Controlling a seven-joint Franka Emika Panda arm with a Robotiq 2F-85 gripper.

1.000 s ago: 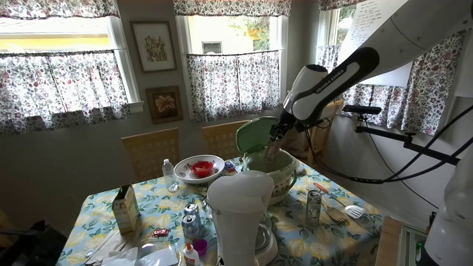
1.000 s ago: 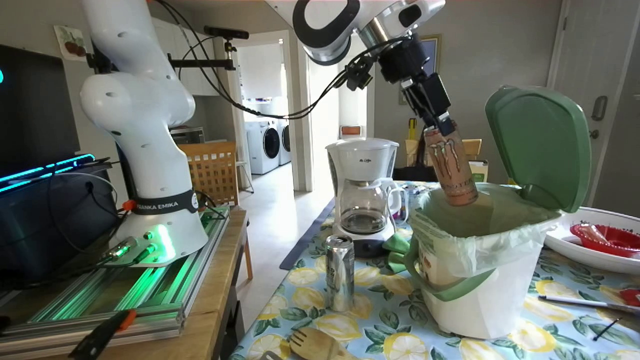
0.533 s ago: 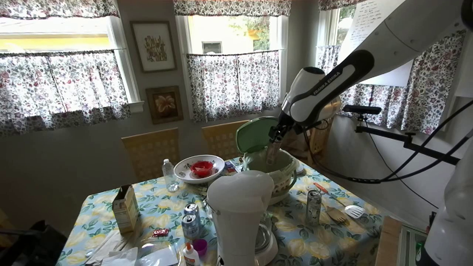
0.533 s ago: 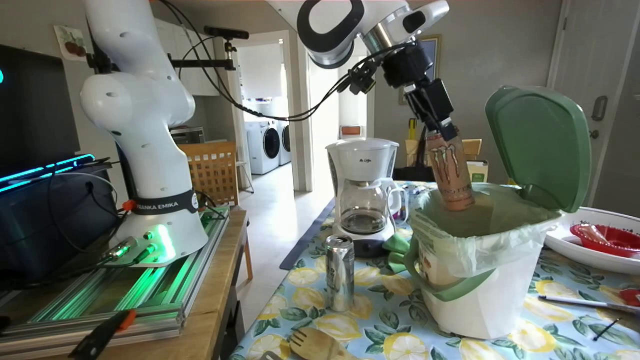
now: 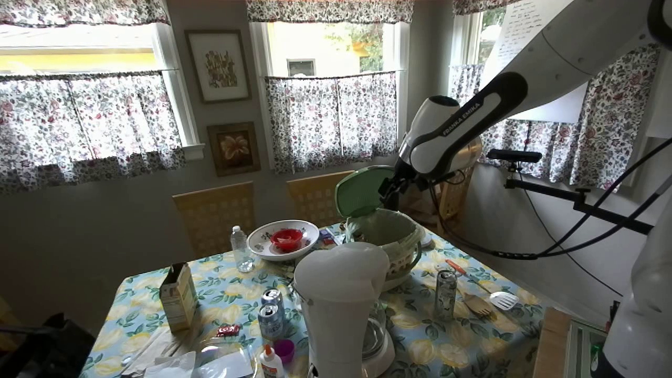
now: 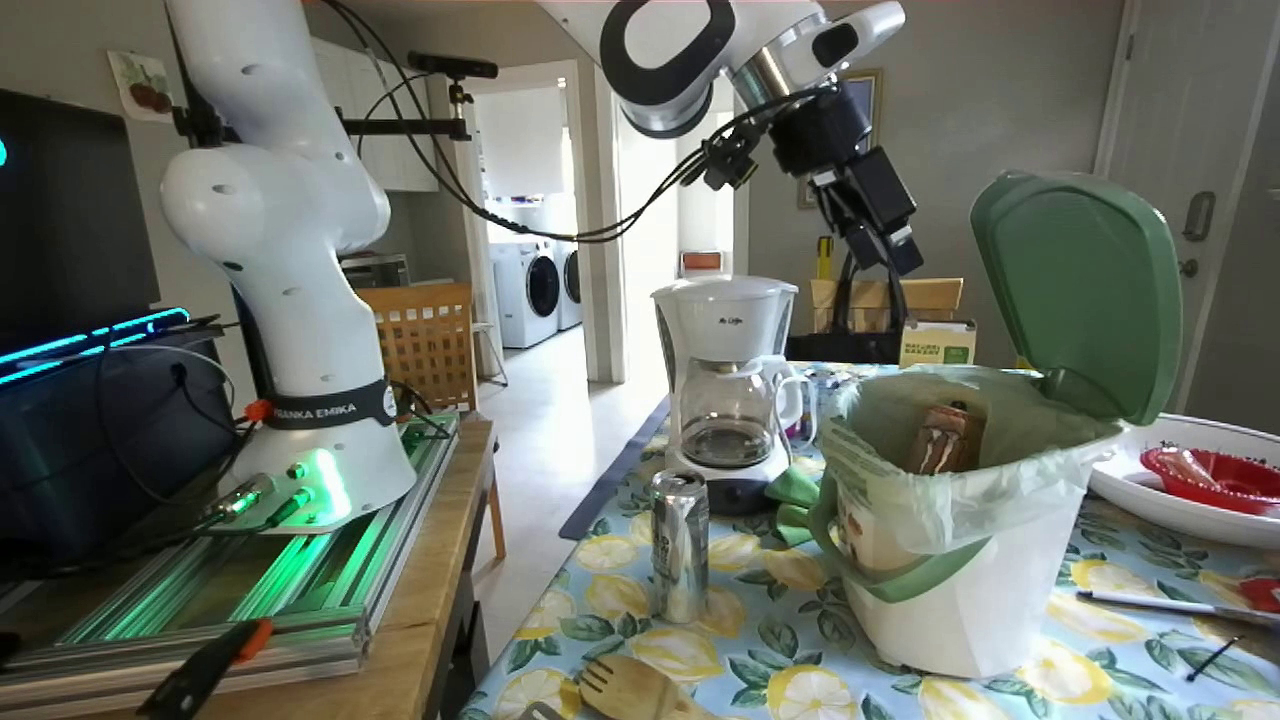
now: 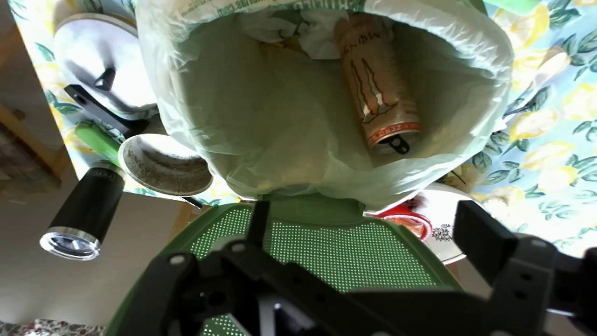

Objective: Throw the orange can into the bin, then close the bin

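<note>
The orange can (image 7: 378, 79) lies loose inside the bin (image 6: 970, 620), tilted against the pale liner, its top end with the pull tab toward the lid side in the wrist view. An exterior view shows part of the orange can (image 6: 942, 440) below the bin's rim. The bin's green lid (image 6: 1080, 290) stands raised, tipped back on its hinge. Above the bin mouth hangs my gripper (image 7: 364, 207), open, with nothing between its fingers. It is apart from the can and the liner, and beside the raised lid in an exterior view.
A silver can (image 6: 680, 545) and a coffee maker (image 6: 725, 390) stand near the bin. A white bowl (image 5: 260, 247) sits behind it, beside a clear bottle (image 5: 241, 252). A black tumbler (image 7: 84, 210) and a pot lid (image 7: 105, 56) are by the bin.
The gripper has opened and let go of the orange can, which has dropped from the jaws into the bin. The arm has shifted slightly; the lid has not moved.
</note>
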